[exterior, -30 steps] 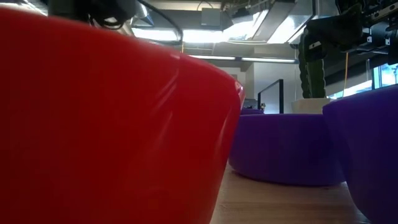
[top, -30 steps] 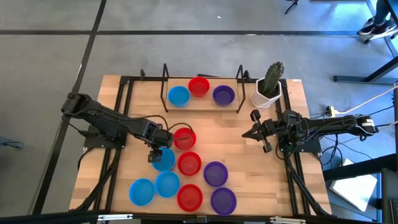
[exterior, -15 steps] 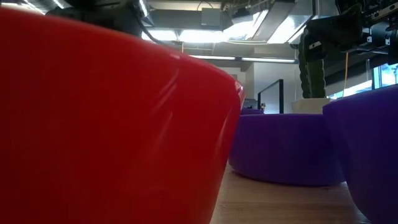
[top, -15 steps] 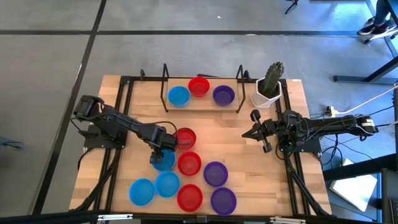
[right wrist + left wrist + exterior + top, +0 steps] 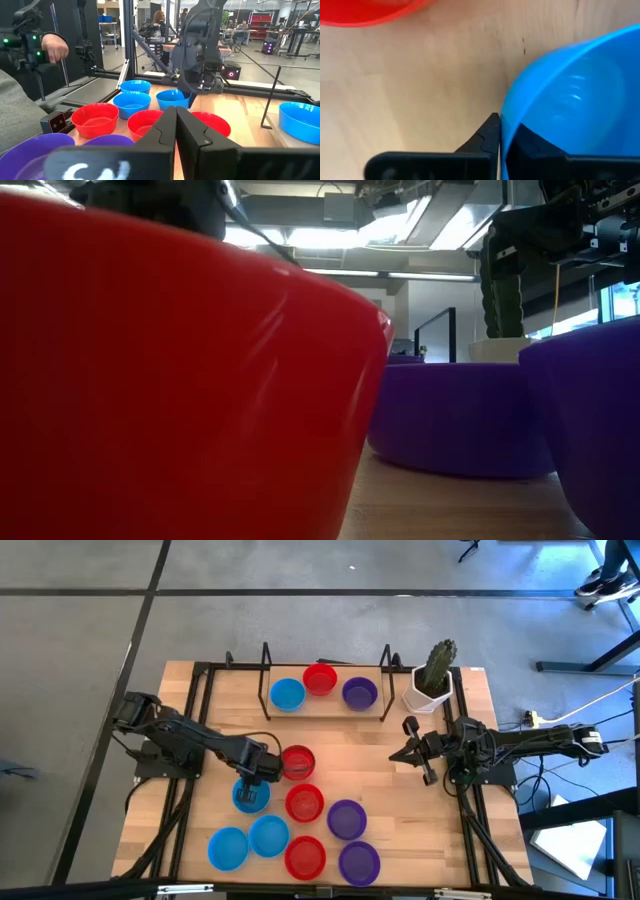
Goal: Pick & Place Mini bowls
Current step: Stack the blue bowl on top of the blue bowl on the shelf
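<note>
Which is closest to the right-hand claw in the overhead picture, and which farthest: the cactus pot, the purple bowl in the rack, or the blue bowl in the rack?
From the right gripper:
1. Cactus pot, just behind it.
2. Purple bowl, rack's right end.
3. Blue bowl, rack's left end.

The left gripper [image 5: 254, 780] is reaching toward mid-table, fingers pinching a blue bowl [image 5: 249, 796] (its rim). The right gripper [image 5: 408, 743] is waiting right, fingers together.

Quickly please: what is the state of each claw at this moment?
Left claw: closed on the rim of a blue mini bowl.
Right claw: closed, holding nothing, waiting near the cactus pot.
</note>
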